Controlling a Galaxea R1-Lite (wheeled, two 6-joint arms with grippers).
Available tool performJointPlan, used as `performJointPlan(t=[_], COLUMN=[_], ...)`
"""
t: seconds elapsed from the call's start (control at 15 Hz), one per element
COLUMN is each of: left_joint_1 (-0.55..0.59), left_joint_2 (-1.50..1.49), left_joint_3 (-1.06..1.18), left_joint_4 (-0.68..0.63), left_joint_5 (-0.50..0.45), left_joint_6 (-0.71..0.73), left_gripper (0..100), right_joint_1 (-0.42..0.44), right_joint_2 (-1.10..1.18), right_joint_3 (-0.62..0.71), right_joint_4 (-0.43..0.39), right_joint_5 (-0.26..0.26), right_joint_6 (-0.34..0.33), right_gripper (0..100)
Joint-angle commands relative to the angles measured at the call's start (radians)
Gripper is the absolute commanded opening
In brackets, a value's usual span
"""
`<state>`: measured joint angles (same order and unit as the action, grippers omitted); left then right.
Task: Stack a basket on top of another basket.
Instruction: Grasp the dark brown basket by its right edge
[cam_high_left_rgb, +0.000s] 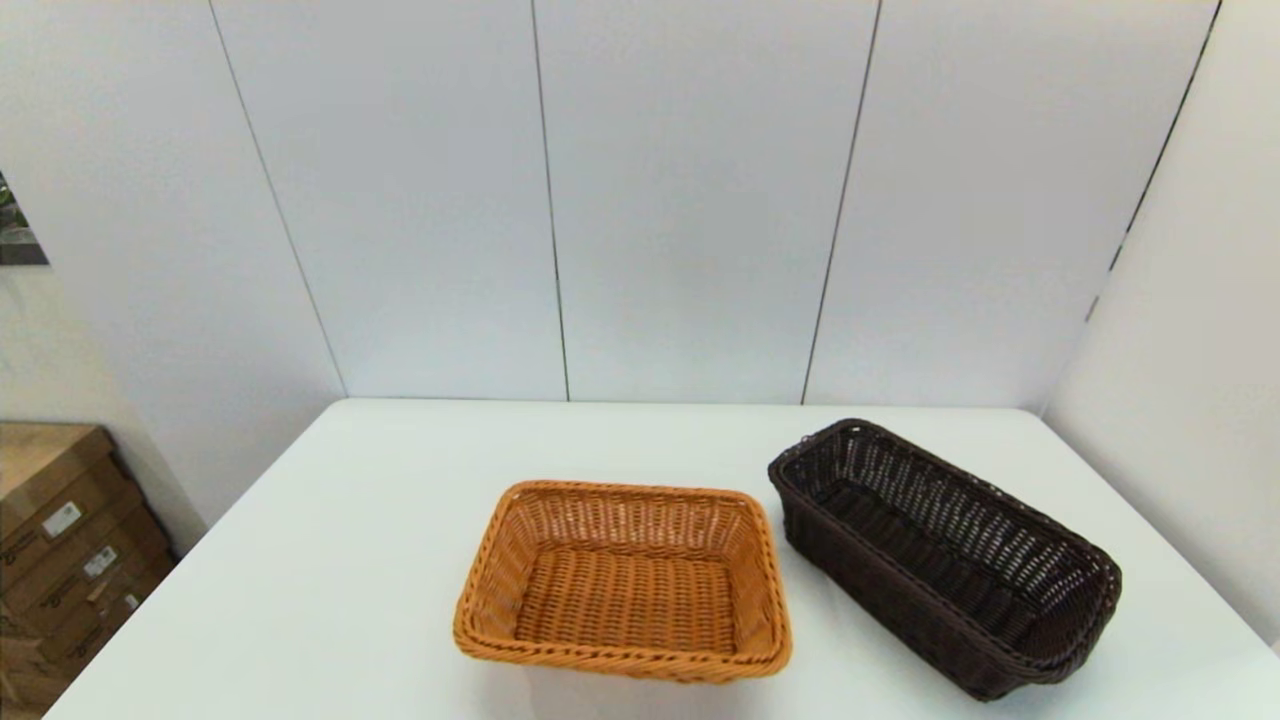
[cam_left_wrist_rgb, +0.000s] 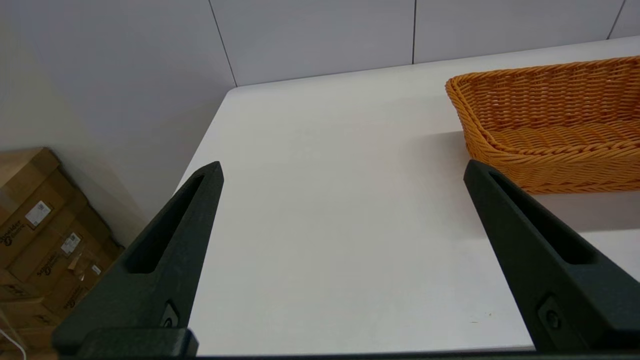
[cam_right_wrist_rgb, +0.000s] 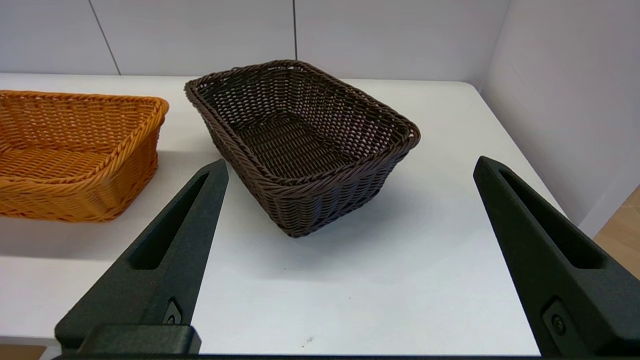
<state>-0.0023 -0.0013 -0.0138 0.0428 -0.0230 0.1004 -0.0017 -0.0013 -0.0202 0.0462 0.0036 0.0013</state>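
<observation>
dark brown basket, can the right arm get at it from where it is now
Probably yes. The right gripper is open and faces the dark brown basket, with only bare white table between them. The orange-tan basket sits off to one side, apart from it.

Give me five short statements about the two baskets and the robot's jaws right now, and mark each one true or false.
1. The dark brown basket sits inside the orange-tan basket. False: both rest apart on the white table, side by side.
2. Both baskets are empty. True.
3. The dark brown basket lies on the robot's right of the orange-tan one. True.
4. The right gripper is shut on the dark basket's rim. False: its jaws are open, short of the basket, holding nothing.
5. The left gripper is open over bare table beside the orange-tan basket. True.
</observation>
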Motion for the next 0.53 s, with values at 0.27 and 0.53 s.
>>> performJointPlan(t=[0.27, 0.53], left_joint_1=[0.001, -0.001], left_joint_2=[0.0, 0.0], left_joint_3=[0.0, 0.0], left_joint_4=[0.0, 0.0], left_joint_5=[0.0, 0.0], left_joint_6=[0.001, 0.001], left_gripper=[100, 100], right_joint_1=[0.0, 0.0], right_joint_2=[0.001, 0.001], right_joint_3=[-0.001, -0.012], right_joint_4=[0.001, 0.006], right_joint_5=[-0.002, 0.007], right_joint_6=[0.0, -0.029], right_gripper=[100, 100])
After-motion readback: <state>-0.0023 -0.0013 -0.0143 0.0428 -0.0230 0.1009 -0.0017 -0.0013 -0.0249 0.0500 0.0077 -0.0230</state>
